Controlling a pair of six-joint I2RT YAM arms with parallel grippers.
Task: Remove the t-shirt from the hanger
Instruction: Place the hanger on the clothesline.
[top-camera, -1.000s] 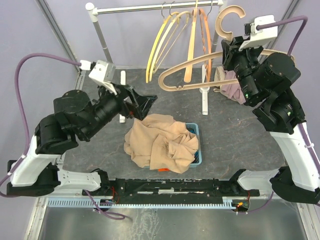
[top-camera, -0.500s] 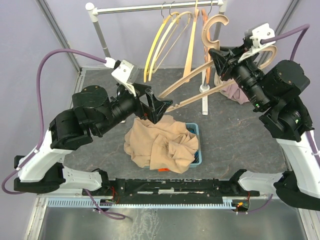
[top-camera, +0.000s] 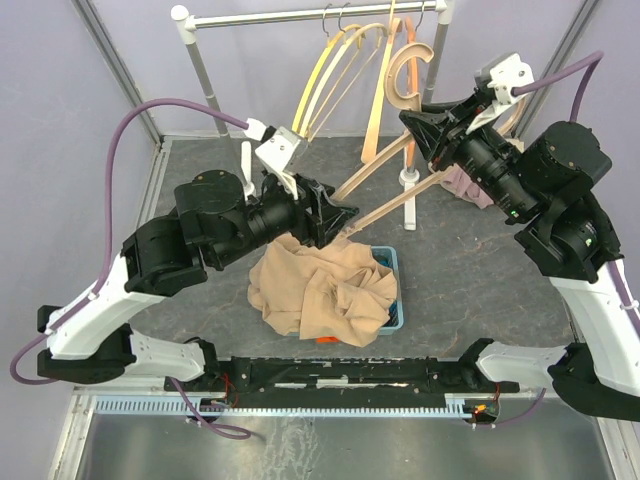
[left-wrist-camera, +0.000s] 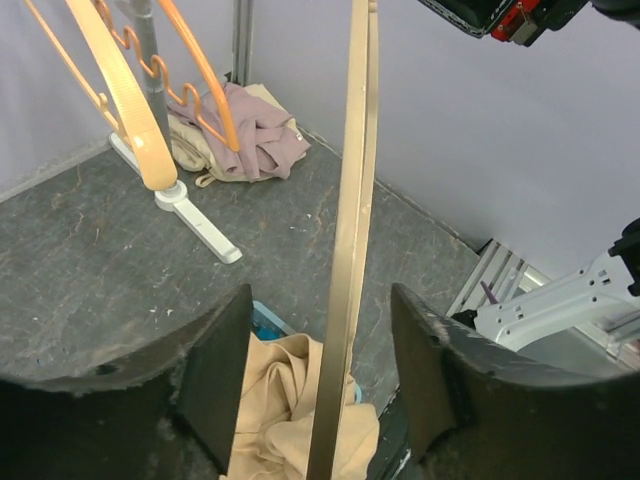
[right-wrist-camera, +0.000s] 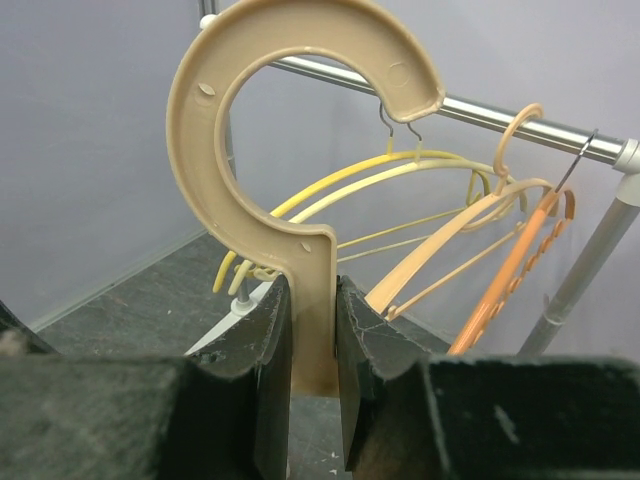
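Room: dark mat (top-camera: 480, 270) boxed by pale walls (top-camera: 60, 120) left, back & right; bare mat on the right side and at back left; both arms crowd the centre, over the heap
Rail: rail (top-camera: 300, 14) runs across the back at the top of the view; yellow hangers (top-camera: 322, 85) & orange hanger (top-camera: 410, 50) hang from it, just beside the held hook; rack foot (left-wrist-camera: 195, 215) on the mat below
Right gripper: right gripper (right-wrist-camera: 312, 330) up high near the rail; jaws nipped tight on the neck of the hanger (right-wrist-camera: 300, 100); hook upright, apart from the rail in the top view
Hanger: bare, no cloth on it; its arms slant down-left toward the left arm
Left gripper: left gripper (left-wrist-camera: 325, 370) jaws spread wide; one hanger arm runs between the fingers w/ daylight either side; gripping nothing
T-shirt: t-shirt (top-camera: 320, 290) tan, off the hanger; crumpled in a heap mid-mat, draped over the basket and spilling left onto the mat
Basket: basket (top-camera: 394, 262) blue; only right rim & corner show; contents buried under the shirt
Hidden: hanger's low end sits behind the left gripper in the top view, can't tell if it touches the shirt; left wrist view cuts it off at the bottom edge; orange scrap (top-camera: 322, 340) at the heap's near edge, can't tell what; mauve garment (left-wrist-camera: 255, 135) at back right, partly behind the right arm from above
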